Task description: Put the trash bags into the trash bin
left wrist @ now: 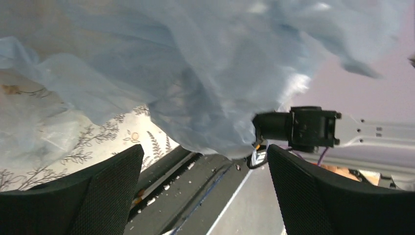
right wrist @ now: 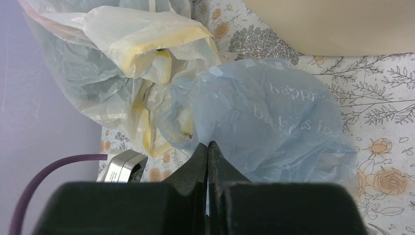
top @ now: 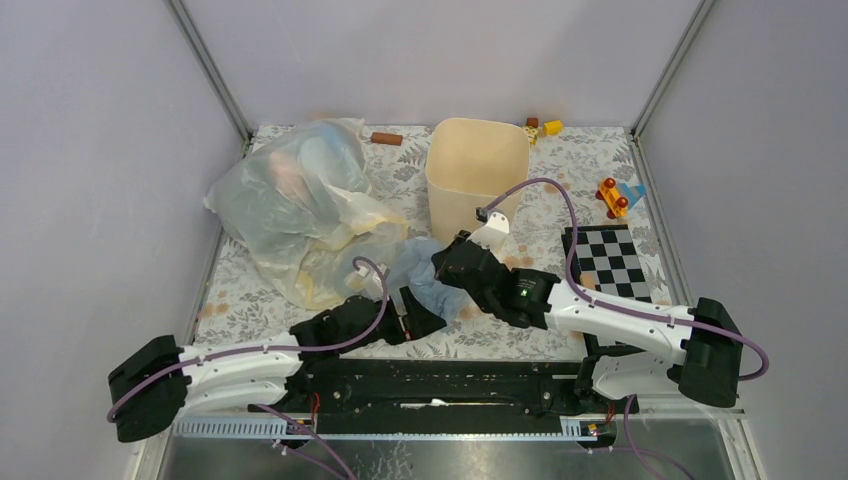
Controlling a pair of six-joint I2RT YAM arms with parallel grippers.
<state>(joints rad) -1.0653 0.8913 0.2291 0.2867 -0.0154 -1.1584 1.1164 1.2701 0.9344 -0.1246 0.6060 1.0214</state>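
Observation:
The pale blue trash bag lies crumpled in front of the cream-beige trash bin. My right gripper is shut, pinching the bag; in the right wrist view the closed tips bite into the blue film, with the bin's wall beyond. My left gripper is open just near of the bag. In the left wrist view the blue bag hangs above and ahead of the gripper, and nothing is between the fingers.
A bulky clear whitish bag and a pale yellow bag lie left of the blue bag, touching it. A checkerboard lies at the right. Small toys sit at the back right and a brown cylinder left of the bin.

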